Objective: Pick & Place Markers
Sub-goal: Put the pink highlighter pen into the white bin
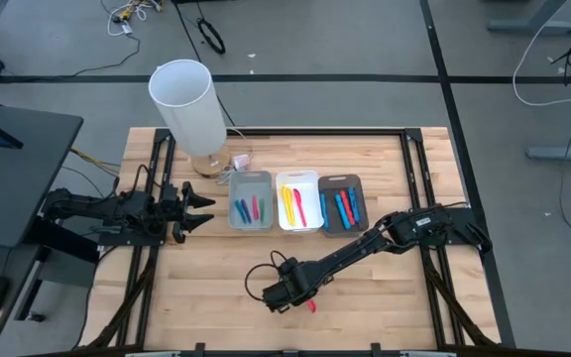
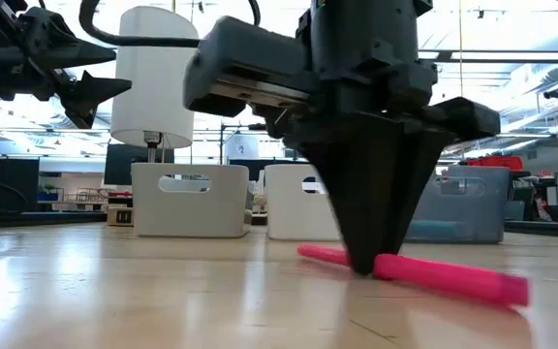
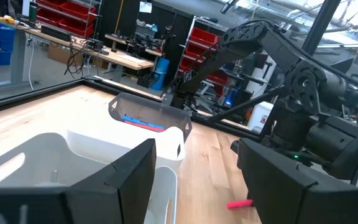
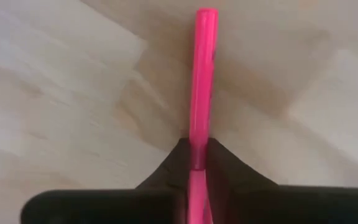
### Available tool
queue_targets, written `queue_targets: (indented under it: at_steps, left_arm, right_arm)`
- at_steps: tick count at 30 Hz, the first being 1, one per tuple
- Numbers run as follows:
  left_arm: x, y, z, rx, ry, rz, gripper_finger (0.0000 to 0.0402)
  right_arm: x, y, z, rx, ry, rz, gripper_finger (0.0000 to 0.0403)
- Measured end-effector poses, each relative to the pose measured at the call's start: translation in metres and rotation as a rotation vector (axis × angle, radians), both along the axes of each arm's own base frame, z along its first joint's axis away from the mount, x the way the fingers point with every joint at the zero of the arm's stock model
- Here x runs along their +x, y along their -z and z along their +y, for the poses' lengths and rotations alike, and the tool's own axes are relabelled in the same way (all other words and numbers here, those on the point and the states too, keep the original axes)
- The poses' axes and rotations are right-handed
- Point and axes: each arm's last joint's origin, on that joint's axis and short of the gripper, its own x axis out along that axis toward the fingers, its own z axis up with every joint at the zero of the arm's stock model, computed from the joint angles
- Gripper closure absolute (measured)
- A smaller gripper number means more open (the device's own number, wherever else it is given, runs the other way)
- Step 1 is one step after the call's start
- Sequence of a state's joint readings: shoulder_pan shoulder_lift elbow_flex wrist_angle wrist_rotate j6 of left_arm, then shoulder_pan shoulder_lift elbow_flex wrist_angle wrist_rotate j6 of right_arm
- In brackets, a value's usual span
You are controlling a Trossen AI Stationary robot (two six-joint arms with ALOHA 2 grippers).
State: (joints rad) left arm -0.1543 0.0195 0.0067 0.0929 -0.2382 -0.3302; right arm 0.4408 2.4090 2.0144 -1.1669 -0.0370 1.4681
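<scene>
The right gripper (image 2: pixel 366 264) is clenched on a pink marker (image 2: pixel 453 275) lying on the near table, ready for lifting toward the far bins (image 1: pixel 297 201).

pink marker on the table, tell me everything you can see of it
The pink marker is a thin, smooth stick that looks like plastic, one colour throughout. It lies flat on the wooden table, in front of the three bins and apart from them. The right gripper stands over it, fingers shut on it near the middle, both ends sticking out.
</scene>
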Motion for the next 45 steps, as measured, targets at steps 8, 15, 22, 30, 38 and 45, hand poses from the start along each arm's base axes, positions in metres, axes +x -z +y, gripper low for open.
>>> queue_targets:
  at_steps: [8,15,22,30,38,45]
  left_arm:
    - [0.0,0.0,0.0,0.0,0.0,0.0,0.0168]
    - [0.0,0.0,0.0,0.0,0.0,0.0,0.0168]
    - [0.0,0.0,0.0,0.0,0.0,0.0,0.0168]
    - [0.0,0.0,0.0,0.0,0.0,0.0,0.0168]
    - [0.0,0.0,0.0,0.0,0.0,0.0,0.0168]
    - [0.0,0.0,0.0,0.0,0.0,0.0,0.0168]
  right_arm:
    - [-0.003,-0.03,-0.001,-0.034,-0.1,0.049,0.0378]
    - [-0.003,-0.058,-0.001,-0.044,-0.162,0.033,0.0378]
    - [-0.005,-0.086,-0.002,-0.037,-0.207,0.015,0.0378]
    - [-0.014,-0.117,-0.01,-0.047,-0.189,-0.057,0.0378]
    - [-0.016,-0.132,-0.032,-0.048,-0.13,-0.085,0.0378]
    - [-0.031,-0.135,-0.062,-0.02,0.027,-0.164,0.0378]
